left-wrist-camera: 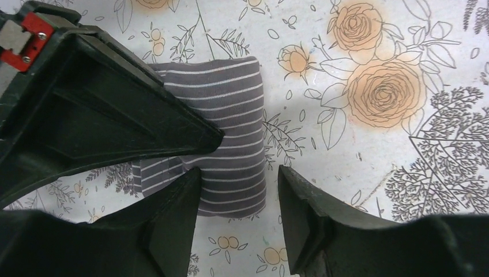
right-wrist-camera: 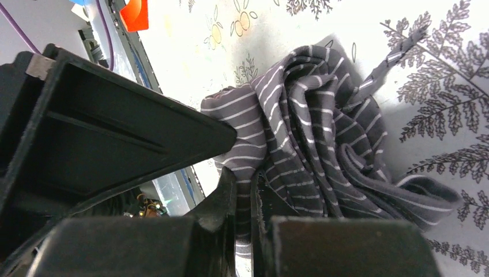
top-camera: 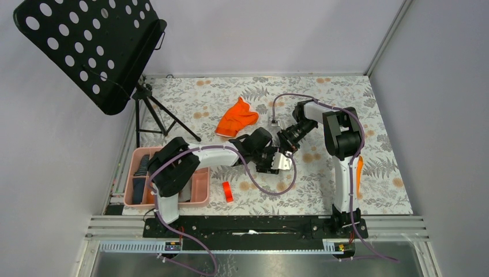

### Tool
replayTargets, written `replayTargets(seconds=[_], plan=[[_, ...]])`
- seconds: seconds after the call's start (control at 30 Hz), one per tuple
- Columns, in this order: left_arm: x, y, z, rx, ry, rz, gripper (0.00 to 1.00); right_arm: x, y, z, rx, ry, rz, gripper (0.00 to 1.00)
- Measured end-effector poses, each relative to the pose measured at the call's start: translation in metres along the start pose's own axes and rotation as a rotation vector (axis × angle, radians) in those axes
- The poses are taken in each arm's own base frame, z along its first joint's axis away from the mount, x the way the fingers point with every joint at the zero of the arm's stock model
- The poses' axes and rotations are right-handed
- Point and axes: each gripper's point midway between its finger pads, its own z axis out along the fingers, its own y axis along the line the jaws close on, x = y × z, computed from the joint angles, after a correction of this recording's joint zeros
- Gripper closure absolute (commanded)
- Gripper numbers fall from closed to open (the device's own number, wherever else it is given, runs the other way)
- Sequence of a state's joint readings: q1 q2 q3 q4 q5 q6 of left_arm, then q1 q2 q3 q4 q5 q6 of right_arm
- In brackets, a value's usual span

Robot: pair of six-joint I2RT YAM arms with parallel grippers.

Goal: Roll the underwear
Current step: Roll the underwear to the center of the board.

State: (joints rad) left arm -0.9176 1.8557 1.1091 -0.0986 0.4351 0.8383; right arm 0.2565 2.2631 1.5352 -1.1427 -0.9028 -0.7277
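The left gripper [left-wrist-camera: 239,176] stood released. Its jaws were parted at the bottom of the left wrist view and straddled the lower end of the grey striped underwear [left-wrist-camera: 230,109]. The finger on the left of the frame lay against the cloth, while the one on the right stood just apart from its edge, with a sliver of the flowered table [left-wrist-camera: 375,190] showing between. From that gap the garment ran straight up the frame as a short, fat roll, its long axis top to bottom and its stripes crossing it. The jaws' closing line therefore lay across the roll's width rather than along it. The right gripper [right-wrist-camera: 243,180] was clenched on the same garment. In the right wrist view a fold of striped cloth was pinched between its two fingers at the bottom centre, and the rest of the bundle bulged up and to the right, a loose tail trailing toward the lower right. In the top view both grippers met at the middle of the frame with the roll all but hidden beneath them, so neither arm was meaningfully nearer. By my judgement the coming move turned on that crosswise fit: the left jaws needed only to close sideways on the roll, or lift clear of it. The orange underwear [top-camera: 236,117] lay well apart, toward the upper middle.
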Motion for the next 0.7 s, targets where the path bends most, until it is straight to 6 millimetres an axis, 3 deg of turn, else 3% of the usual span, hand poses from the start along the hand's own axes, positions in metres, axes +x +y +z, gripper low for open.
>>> replayTargets(seconds=[0.13, 0.27, 0.43, 0.5, 0.6, 0.7], plan=[[0.006, 0.001, 0.006, -0.006, 0.013, -0.002, 0.54, 0.000, 0.000, 0.000, 0.000, 0.000, 0.012, 0.95], [0.010, 0.004, 0.009, -0.021, 0.031, 0.000, 0.75, 0.000, -0.001, 0.000, -0.001, 0.000, 0.021, 0.89], [0.009, 0.005, 0.009, -0.013, 0.047, -0.014, 0.98, -0.002, 0.001, -0.003, -0.016, 0.012, 0.031, 0.62], [0.008, 0.006, 0.008, -0.009, 0.051, -0.015, 1.00, -0.008, 0.000, -0.008, -0.017, 0.017, 0.021, 0.56], [0.008, 0.006, 0.007, 0.017, 0.065, -0.013, 1.00, -0.035, -0.010, -0.028, 0.042, -0.018, -0.070, 0.50], [0.007, 0.007, 0.007, 0.062, 0.091, -0.012, 1.00, -0.084, -0.022, -0.079, 0.153, -0.139, -0.204, 0.49]])
